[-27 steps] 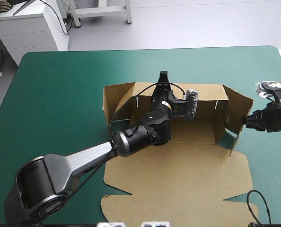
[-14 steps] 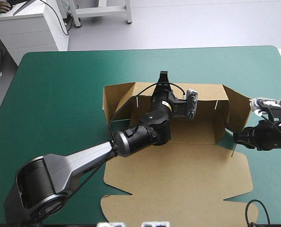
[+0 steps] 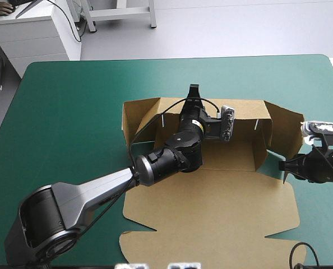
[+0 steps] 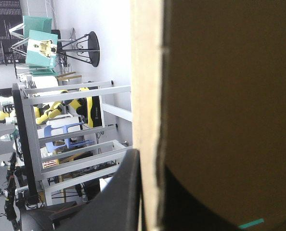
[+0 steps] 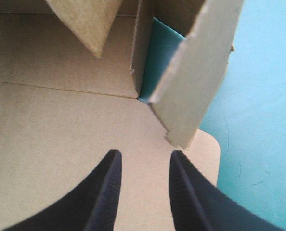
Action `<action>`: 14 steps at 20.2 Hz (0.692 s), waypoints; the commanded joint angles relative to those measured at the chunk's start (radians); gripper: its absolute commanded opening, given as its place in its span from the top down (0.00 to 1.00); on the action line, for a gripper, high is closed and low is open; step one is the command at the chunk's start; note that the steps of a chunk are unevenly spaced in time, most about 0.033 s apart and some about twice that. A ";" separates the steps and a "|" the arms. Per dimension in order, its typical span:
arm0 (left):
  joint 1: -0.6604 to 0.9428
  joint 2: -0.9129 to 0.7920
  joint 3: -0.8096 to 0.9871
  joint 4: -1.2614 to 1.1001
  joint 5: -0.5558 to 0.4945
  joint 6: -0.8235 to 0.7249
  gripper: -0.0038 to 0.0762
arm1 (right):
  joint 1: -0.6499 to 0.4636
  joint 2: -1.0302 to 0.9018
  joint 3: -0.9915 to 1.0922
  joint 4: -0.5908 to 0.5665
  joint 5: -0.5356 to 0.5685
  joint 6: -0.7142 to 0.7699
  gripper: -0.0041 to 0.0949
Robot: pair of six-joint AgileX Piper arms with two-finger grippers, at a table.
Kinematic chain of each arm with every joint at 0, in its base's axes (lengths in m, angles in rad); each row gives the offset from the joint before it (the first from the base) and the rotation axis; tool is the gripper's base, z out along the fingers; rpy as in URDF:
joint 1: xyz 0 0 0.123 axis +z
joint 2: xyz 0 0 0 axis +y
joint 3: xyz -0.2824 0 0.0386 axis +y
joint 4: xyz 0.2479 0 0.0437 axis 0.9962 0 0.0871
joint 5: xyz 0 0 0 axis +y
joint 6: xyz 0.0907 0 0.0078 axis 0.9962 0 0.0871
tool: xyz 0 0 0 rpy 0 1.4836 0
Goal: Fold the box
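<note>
Box (image 3: 211, 207), brown, centre of table (image 3: 71, 112): far wall (image 3: 245, 112) up, lid flat nearward. Left gripper (image 3: 193, 91): clamped on far wall. Right gripper (image 5: 143, 192): fingers parted, empty, beside right flap (image 3: 284, 131). Step: wall-raising. Next, likely: 1 flap tucked inward.

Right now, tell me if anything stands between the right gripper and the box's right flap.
Nothing visible does. The right gripper, open, is over the lid, and the flap stands just ahead with only bare lid between.
</note>
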 commanded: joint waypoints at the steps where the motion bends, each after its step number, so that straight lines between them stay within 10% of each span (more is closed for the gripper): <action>1: -0.005 -0.052 -0.018 0.011 0.010 -0.014 0.96 | 0.000 -0.015 -0.023 -0.011 -0.046 0.018 0.64; 14: -0.005 -0.052 -0.018 0.011 0.010 -0.014 0.96 | 0.000 0.019 -0.023 0.036 -0.310 -0.092 0.79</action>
